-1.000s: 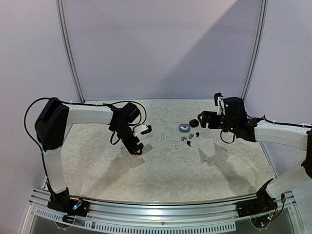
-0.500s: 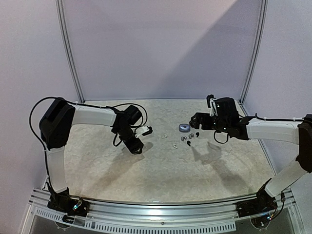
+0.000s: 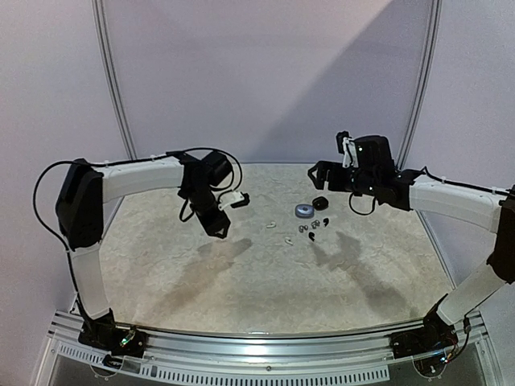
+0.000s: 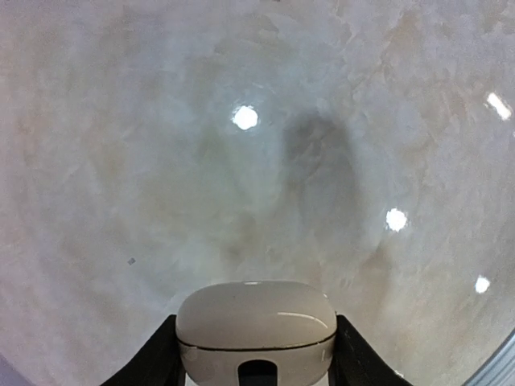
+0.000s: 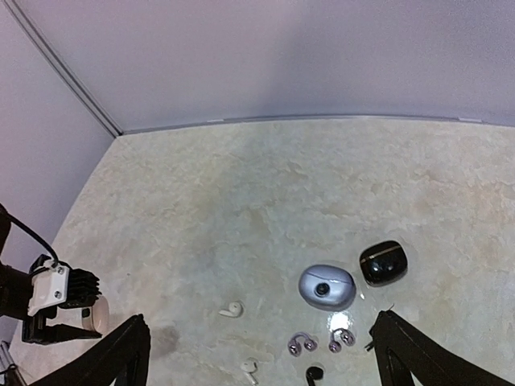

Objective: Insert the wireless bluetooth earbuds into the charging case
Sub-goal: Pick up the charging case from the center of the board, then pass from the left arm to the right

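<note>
The wireless bluetooth earbuds (image 5: 231,310) are tiny white, bluish-silver and black pieces. They lie loose at the centre of the table (image 3: 265,281), just near of a bluish-silver case (image 5: 327,286) and a black case (image 5: 383,262). Since the earlier frames, the left end effector (image 4: 256,342) has closed on a white case (image 4: 256,318) and lifted. The right end effector (image 5: 259,322), set wide, has moved farther. Both wrist views show the grip directly.
</note>
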